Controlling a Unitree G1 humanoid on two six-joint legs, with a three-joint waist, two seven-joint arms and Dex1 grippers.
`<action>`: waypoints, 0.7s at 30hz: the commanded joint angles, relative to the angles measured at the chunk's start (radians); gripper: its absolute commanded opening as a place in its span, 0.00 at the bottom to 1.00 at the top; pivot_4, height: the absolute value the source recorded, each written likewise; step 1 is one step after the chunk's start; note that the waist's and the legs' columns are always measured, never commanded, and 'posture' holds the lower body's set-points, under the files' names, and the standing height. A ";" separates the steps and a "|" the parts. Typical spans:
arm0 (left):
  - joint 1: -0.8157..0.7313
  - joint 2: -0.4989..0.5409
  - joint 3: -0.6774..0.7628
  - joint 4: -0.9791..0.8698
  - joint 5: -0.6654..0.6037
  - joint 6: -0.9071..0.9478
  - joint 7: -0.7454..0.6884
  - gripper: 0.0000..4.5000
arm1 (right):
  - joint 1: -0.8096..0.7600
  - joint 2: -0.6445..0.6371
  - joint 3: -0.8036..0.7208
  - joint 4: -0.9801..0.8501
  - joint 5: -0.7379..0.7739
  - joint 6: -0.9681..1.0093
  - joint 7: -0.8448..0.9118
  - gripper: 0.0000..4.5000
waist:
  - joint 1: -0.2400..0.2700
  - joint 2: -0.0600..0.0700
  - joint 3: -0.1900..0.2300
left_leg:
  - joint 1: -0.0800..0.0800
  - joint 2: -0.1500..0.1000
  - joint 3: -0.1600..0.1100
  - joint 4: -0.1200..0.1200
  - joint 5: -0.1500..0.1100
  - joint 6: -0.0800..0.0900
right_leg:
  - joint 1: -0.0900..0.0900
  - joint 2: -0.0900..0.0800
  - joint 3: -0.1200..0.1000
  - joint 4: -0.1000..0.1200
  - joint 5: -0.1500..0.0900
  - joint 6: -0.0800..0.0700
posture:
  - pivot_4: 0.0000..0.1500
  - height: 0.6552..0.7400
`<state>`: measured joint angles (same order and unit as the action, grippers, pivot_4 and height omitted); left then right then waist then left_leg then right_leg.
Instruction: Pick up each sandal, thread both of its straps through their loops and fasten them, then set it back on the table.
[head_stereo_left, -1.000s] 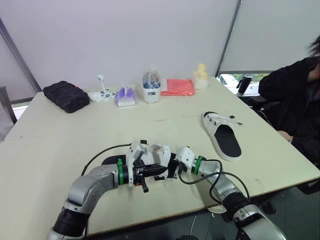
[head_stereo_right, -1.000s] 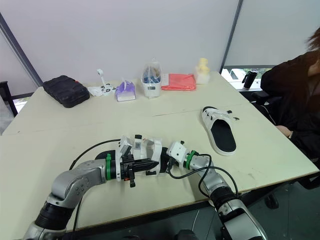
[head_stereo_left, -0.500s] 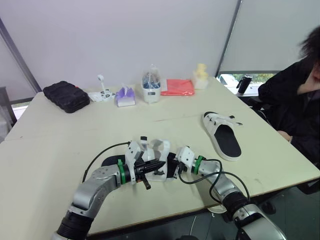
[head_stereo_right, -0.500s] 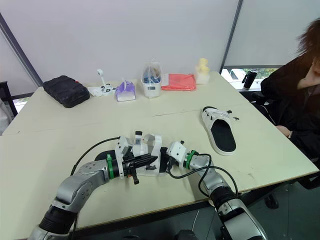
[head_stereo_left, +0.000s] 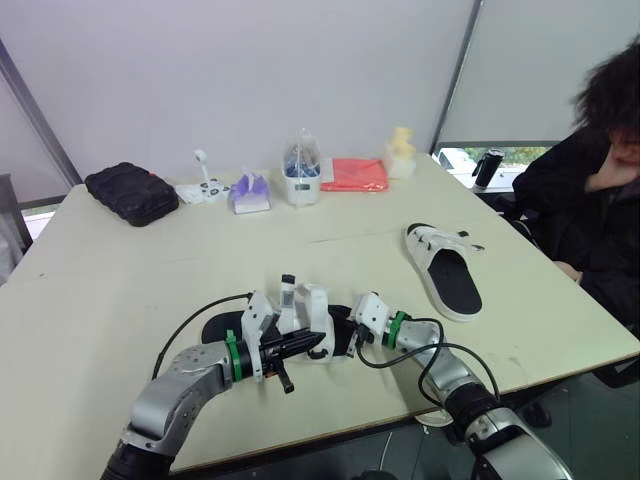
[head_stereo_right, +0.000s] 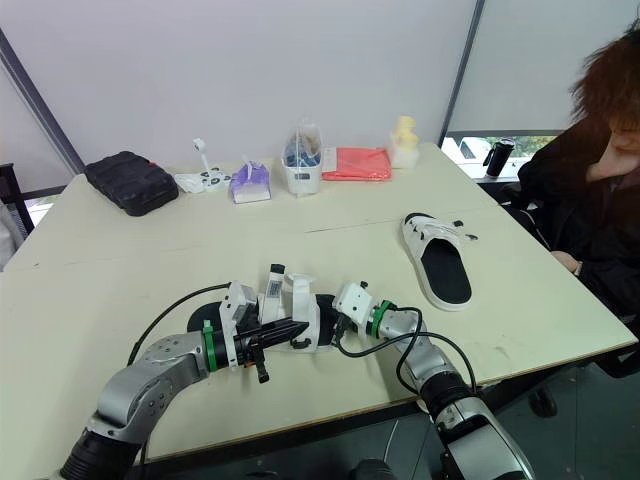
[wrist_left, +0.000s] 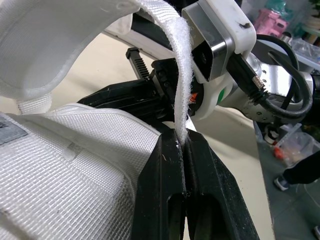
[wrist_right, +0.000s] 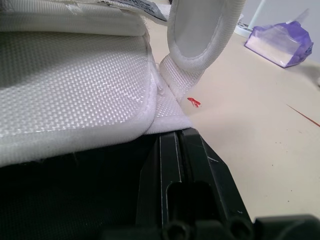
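Near edge of the table (head_stereo_left: 120, 290), about the middle: a sandal (head_stereo_left: 312, 318), black sole down on the tabletop, white upper raised, caught between both grippers. From the left, the left gripper (wrist_left: 181, 142), jaws fully closed on a white strap (wrist_left: 179, 85), the strap pinched edge-on between the fingertips and arching up and over from there. From the right, the right gripper (wrist_right: 176, 137), jaws pressed together as well, tips tucked against the sandal's edge at the meeting of mesh upper and sole; nothing visible between them, so impossible to tell whether pinching anything. Farther off to the right, well apart: a second sandal (head_stereo_left: 445, 270), lying flat, sole down, untouched. Along the far edge, left to right: black case (head_stereo_left: 132, 192), purple pack (head_stereo_left: 250, 192), clear tub (head_stereo_left: 302, 175), red cloth (head_stereo_left: 355, 175), yellow figure (head_stereo_left: 402, 153). At the far right, a person (head_stereo_left: 585, 200) in dark clothes, seated beside the table.
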<state>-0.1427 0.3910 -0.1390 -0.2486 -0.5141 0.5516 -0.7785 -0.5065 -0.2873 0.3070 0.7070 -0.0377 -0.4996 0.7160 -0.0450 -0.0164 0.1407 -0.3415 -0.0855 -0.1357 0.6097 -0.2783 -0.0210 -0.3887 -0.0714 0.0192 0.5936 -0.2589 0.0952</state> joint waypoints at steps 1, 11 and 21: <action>0.022 -0.008 -0.008 0.033 0.032 -0.011 0.026 0.01 | 0.067 -0.023 0.056 0.190 -0.102 0.111 0.009 0.00 | 0.001 0.000 0.000 | 0.000 0.000 0.000 0.000 0.000 0.000 | 0.000 0.000 0.000 0.000 0.000 0.000 | 1.00 1.00; 0.015 0.024 -0.001 -0.002 -0.010 0.036 -0.005 0.32 | 0.061 -0.026 0.057 0.194 -0.105 0.109 0.015 0.00 | 0.000 0.001 0.000 | -0.001 0.002 0.000 0.000 0.000 0.000 | 0.000 0.000 -0.003 -0.002 0.000 0.000 | 1.00 1.00; 0.144 0.288 0.098 -0.290 -0.243 0.265 -0.109 0.63 | 0.059 -0.016 0.062 0.203 -0.107 0.104 0.015 0.00 | 0.001 0.003 0.001 | -0.007 0.006 0.000 0.000 0.000 0.000 | -0.006 0.000 -0.007 -0.003 0.000 0.000 | 1.00 1.00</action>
<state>-0.0026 0.6658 -0.0332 -0.4910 -0.7491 0.8194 -0.8606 -0.5193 -0.2878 0.3088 0.7108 -0.0376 -0.5001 0.7305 -0.0441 -0.0133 0.1413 -0.3489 -0.0798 -0.1353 0.6099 -0.2786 -0.0215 -0.3949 -0.0714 0.0120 0.5905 -0.2586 0.0947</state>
